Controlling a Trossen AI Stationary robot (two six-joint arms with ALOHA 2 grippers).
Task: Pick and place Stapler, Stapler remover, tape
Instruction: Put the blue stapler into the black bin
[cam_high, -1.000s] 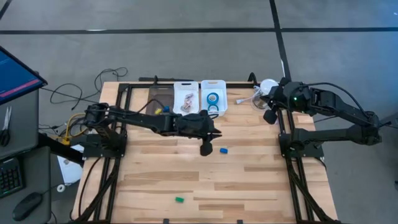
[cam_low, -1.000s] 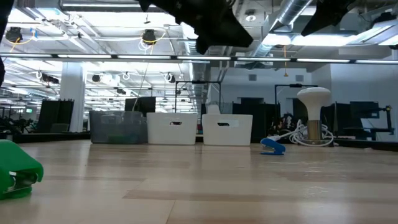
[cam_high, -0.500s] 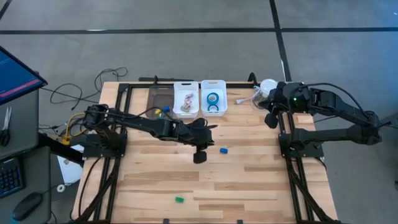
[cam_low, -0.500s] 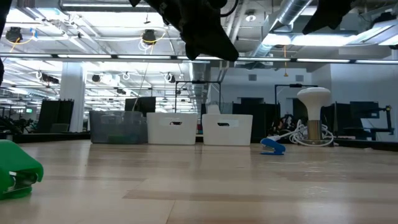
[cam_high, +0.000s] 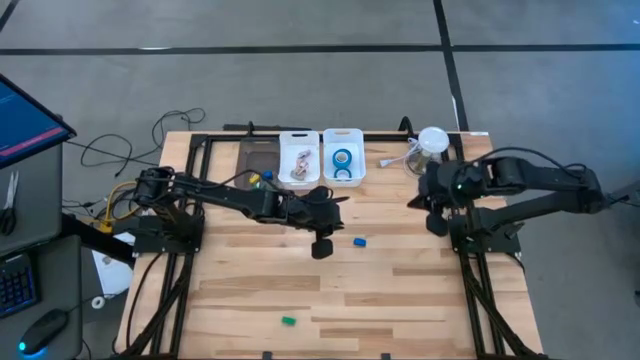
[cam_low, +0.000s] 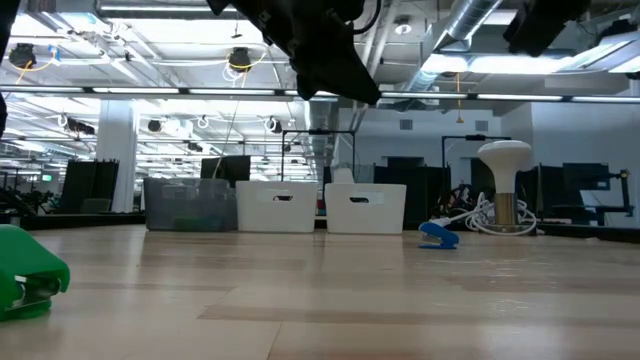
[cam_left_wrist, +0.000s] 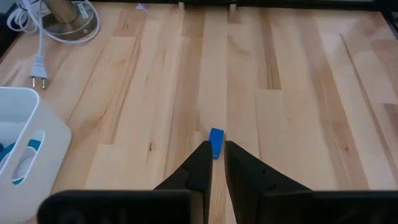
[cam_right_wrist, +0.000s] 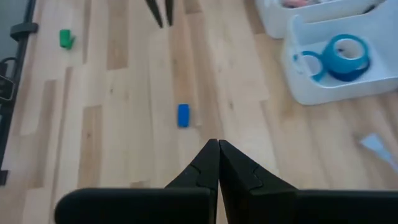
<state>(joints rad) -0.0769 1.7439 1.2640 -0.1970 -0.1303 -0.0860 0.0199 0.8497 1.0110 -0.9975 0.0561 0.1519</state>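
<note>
My left gripper (cam_high: 321, 247), nearly pressed together and empty, has drifted just beside the blue block (cam_high: 360, 241); pick not yet begun.

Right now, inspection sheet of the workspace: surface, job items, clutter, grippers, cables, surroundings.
Surface: wooden table, bare planks over most of it.
Job's things: tape lies in the right white bin; blue item mid-table; green item near the front edge.
Clutter: white lamp at the back right corner.
Grippers: left gripper above mid-table beside the blue item, slightly parted, empty; right gripper at the right edge, shut, empty.
Cables: white plug lead by the lamp; loose wires off the table's left.
Surroundings: monitor, keyboard, grey floor.
</note>
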